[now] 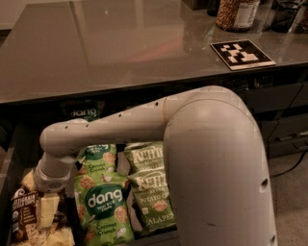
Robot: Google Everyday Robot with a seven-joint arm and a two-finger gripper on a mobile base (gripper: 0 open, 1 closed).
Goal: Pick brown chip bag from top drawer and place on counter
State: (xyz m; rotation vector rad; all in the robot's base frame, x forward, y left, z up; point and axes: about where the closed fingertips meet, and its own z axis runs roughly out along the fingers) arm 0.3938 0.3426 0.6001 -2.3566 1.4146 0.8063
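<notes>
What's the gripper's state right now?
Gripper: down in the top drawer, on the brown chip bag; open or closed cannot be told.

We list: front dang bag (103, 207), green. A second dang bag (97, 157) lies directly behind it, and a third (80, 113) farther back in shadow. Kettle bags (154, 199) are just right. Marker card (242, 53) and jar (236, 13) are far behind-right. The gripper (46, 211) is just left.

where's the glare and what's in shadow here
Camera view: pale glare streaks across the counter; the top drawer lies in dim shadow beneath its edge, where the end effector sits at the brown chip bag, lower left.
</notes>
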